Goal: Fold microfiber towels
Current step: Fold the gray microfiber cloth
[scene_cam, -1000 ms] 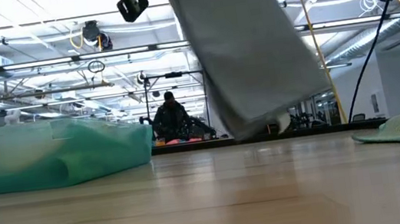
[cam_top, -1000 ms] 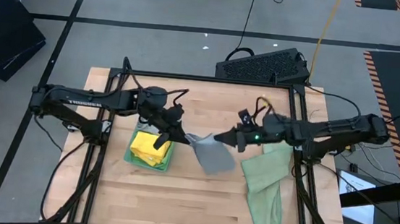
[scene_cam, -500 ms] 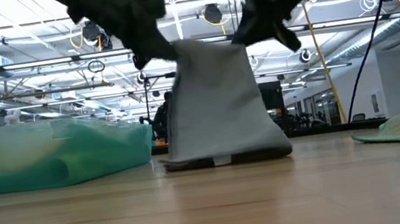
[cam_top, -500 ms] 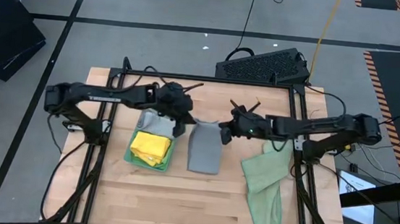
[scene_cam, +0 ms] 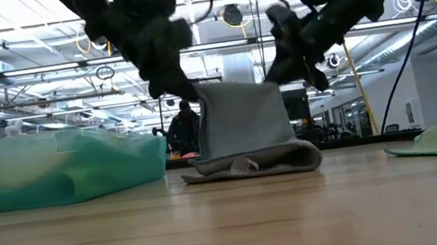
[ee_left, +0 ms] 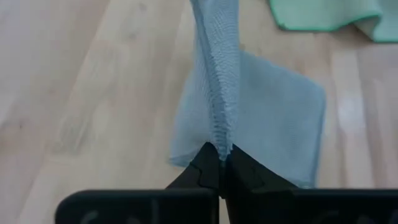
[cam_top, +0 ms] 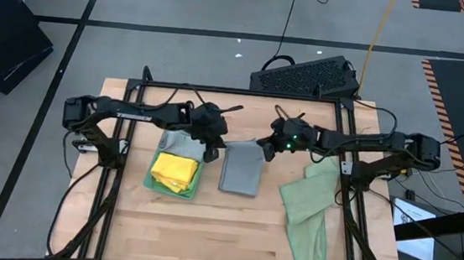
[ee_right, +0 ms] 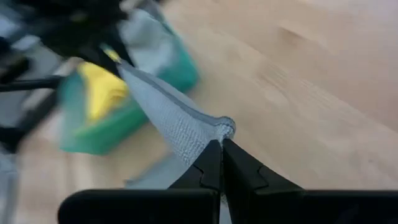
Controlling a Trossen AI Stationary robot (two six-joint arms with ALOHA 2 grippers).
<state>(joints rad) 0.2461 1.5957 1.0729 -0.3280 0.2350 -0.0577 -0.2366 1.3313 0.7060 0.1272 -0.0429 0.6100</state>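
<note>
Grey cloth is what both arms are busy with: a grey towel (cam_top: pixel 241 168) lies on the middle of the wooden table (cam_top: pixel 206 237), its near part resting flat on the boards and its far edge lifted off them. In the low view the towel (scene_cam: pixel 246 136) stands up like a small curtain, with its bottom folded and bunched on the tabletop.

The left gripper (cam_top: pixel 211 149) is clenched on the lifted edge's left corner, and the right gripper (cam_top: pixel 266 147) is clenched on the right corner, so the edge is stretched between them just above the table. From the left wrist the pinched hem (ee_left: pixel 217 118) runs straight up out of the closed fingertips (ee_left: pixel 205 171), with the rest of the cloth spread on the wood behind. From the right wrist the other corner (ee_right: pixel 211 134) is nipped between closed fingers (ee_right: pixel 239 174) the same way.

Just left of the grey towel sits a green plastic bin of folded towels: a yellow towel (cam_top: pixel 175 170) on top, and another grey piece (cam_top: pixel 179 142) at the far side, beneath the left arm. On the right side of the table a pale sage green towel (cam_top: pixel 307 216) lies loose and rumpled, reaching toward the near edge. Beyond the table's far edge a black case with a handle rests on the floor.
</note>
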